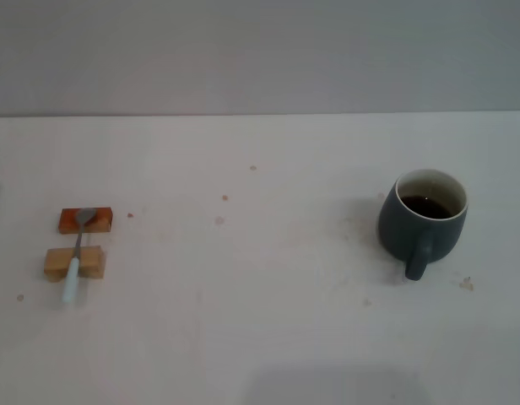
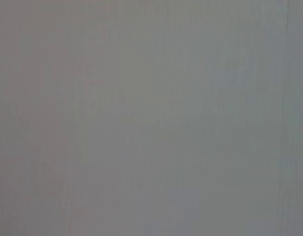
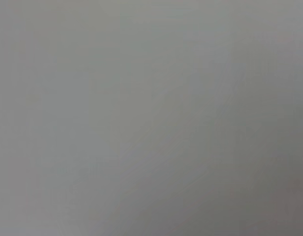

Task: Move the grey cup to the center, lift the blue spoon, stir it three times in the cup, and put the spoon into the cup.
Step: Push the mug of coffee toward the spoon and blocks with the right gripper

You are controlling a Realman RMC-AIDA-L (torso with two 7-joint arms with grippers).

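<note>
Head view shows you the blue spoon [image 1: 77, 253] propped on two wooden blocks [image 1: 75, 262], far left of the grey cup [image 1: 422, 221], probably for easy grasping; neither claw is visible.

A plain, featureless grey surface [image 3: 151, 118] across the whole view.

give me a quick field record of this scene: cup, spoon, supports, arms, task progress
cup: grey cup upright on the table's right side, handle toward the robot, dark liquid inside
spoon: blue spoon on the left, lying across two wooden blocks
supports: reddish block under the bowl end, paler block under the handle
table: white table, a few small specks
arms: neither end effector in view; both wrist views show only a plain grey surface
progress: cup not yet at the center, spoon untouched
</note>
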